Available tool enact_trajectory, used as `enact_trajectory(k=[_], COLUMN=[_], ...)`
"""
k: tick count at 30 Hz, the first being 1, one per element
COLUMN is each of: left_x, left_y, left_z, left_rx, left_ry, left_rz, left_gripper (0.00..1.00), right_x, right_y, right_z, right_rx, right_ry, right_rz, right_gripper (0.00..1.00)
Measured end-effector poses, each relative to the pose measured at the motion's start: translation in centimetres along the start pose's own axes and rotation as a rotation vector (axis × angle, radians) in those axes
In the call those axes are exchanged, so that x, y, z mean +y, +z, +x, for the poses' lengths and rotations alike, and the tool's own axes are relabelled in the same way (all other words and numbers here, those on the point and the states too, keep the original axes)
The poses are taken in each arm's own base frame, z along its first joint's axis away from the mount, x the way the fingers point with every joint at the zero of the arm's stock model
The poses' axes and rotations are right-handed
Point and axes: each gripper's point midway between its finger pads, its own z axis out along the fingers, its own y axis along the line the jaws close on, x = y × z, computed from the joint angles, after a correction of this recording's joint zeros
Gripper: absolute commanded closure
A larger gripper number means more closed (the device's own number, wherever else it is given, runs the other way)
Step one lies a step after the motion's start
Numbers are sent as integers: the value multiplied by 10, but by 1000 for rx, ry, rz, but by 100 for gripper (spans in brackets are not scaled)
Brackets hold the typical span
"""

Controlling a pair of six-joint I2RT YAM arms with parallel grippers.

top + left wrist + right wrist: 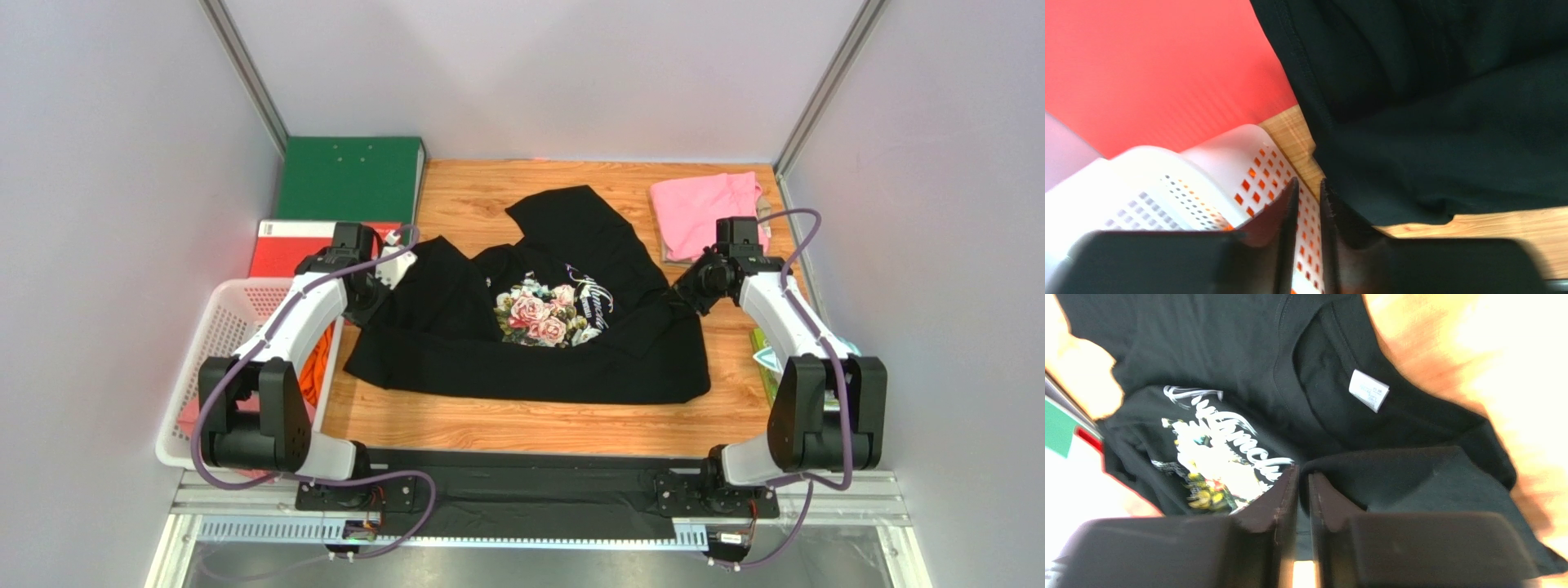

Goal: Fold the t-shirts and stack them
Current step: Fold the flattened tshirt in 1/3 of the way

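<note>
Left fingers [1281,236] and right fingers [1278,505] are standing barely parted, gripping nothing. I am judging the black t-shirt [638,355] limp and light, and am planning edge pinches at frame left and right.

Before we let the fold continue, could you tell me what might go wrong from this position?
1. The hem of the black t-shirt reaches the red binder, beside the white basket; the left gripper there could snag the basket rim.
2. The right gripper is near the folded pink t-shirt and might knock it.
3. The black t-shirt lies skewed and bunched, so a fold may come out uneven.
</note>
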Motion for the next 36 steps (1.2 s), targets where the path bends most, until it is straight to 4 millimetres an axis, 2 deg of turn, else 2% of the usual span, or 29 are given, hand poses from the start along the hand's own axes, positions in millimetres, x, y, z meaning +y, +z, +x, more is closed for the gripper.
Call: enact_trajectory(k=[4,6,7,10,15,18,21,24,28,36], left_x=[-1,1,3,17,44,46,41,34,26,13], left_y=[0,-8,-15,-46,-112,-136,-143,-142,-151,-187], left_z=[0,-3,-7,-23,-56,-63,-60,-55,-47,-36], left_rx=[-1,-30,-53,-151,-350,-424,-435,-416,-426,-507], left_ry=[-29,-40,-47,-75,-132,-154,-164,-168,-176,-192], left_rz=[0,-13,-25,-85,-193,-208,-193,-164,-147,-144], left_gripper=[50,45,43,38,37,36,36,36,35,33], right_x=[-4,-6,-4,9,43,63,76,78,76,71], right_y=[13,13,12,1,-33,-58,-74,-81,-82,-78], right_z=[-1,-1,-2,-12,-25,-23,-16,-4,1,17], right_rx=[23,24,20,-21,-137,-209,-254,-268,-279,-273], right_ry=[-18,-30,-43,-84,-179,-255,-316,-362,-384,-419], right_rz=[23,34,37,29,-20,-41,-54,-46,-25,-2], right_gripper=[53,50,43,31,28,25,22,19,17,15])
